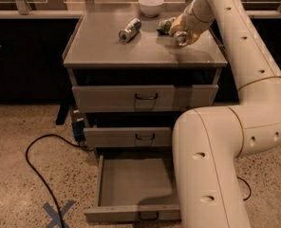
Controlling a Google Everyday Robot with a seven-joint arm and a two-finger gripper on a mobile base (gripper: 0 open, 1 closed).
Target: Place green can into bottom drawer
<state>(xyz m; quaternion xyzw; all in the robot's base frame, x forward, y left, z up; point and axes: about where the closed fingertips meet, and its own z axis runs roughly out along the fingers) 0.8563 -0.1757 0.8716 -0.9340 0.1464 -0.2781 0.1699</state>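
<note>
The gripper (182, 31) is above the right side of the grey metal cabinet top (107, 51), at the small green-and-white drink can (181, 38). A green foil snack bag (164, 25) lies just left, a slim silver-and-blue can (130, 30) further left, and a white round bowl (150, 5) behind. The grey metal bottom drawer (126, 182), lowest of 3, sticks out in front.

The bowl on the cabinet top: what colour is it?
The bowl is white, camera view; the claw hangs nearer, to its right.

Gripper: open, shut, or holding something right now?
Gripper: holding something. It sits over the right side of the cabinet top, right at the green can.
</note>
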